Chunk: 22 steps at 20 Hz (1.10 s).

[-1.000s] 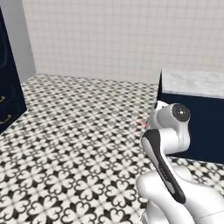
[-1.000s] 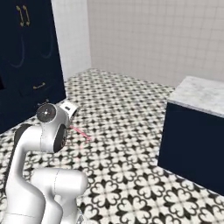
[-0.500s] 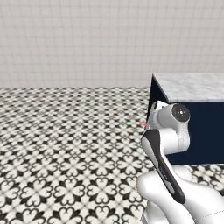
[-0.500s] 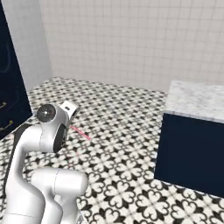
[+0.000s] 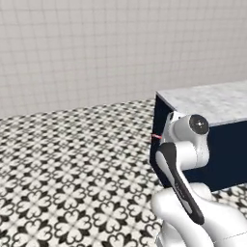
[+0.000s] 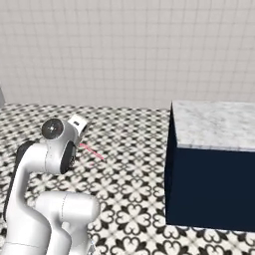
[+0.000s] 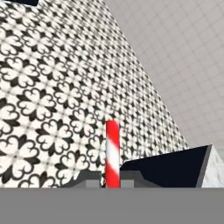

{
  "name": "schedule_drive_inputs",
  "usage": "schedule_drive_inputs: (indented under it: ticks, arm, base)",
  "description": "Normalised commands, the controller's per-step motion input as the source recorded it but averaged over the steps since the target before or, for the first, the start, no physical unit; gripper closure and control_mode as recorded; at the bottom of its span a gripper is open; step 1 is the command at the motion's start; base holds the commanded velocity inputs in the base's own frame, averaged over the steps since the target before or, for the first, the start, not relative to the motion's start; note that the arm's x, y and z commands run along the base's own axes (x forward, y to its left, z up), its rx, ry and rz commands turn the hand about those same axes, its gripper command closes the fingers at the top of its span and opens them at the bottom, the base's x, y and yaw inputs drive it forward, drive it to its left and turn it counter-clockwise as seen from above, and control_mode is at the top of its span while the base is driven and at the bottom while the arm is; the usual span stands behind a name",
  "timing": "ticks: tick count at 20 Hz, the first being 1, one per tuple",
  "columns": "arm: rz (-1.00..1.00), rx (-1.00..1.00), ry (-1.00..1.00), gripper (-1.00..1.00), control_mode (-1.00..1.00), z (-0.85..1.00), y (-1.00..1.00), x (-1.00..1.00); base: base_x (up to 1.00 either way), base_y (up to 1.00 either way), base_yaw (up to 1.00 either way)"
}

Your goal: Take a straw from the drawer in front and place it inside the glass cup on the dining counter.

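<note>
Base swung toward dining worktop; hand clenched on straw. Risk: thin straw slips; cup unseen.

A floor of white tiles with a repeating black floral pattern spreads across the room and runs back to a plain wall of small pale grey square tiles with a faint grid.

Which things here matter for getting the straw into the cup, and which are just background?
For the job:
- thin pink-red striped straw, clamped in the closed gripper
- white marbled dining counter on a navy base

Background:
- black-and-white patterned floor
- pale tiled wall
</note>
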Motion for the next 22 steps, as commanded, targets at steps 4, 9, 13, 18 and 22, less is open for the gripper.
schedule_drive_inputs:
  ticks: [4, 9, 13, 18, 22]
  arm:
    - [0.0, 0.0, 0.0, 1.0, 1.0, 0.0, 0.0, 0.0]
    - [0.0, 0.0, 0.0, 1.0, 1.0, 0.0, 0.0, 0.0]
    - [0.0, 0.0, 0.0, 1.0, 1.0, 0.0, 0.0, 0.0]
    - [0.0, 0.0, 0.0, 1.0, 1.0, 0.0, 0.0, 0.0]
    - [0.0, 0.0, 0.0, 1.0, 1.0, 0.0, 0.0, 0.0]
  base:
    - [1.0, 0.62, -0.45]
    - [1.0, 0.94, -0.39]
    - [1.0, 0.94, -0.39]
    - [1.0, 0.71, -0.41]
    - [1.0, 0.48, -0.46]
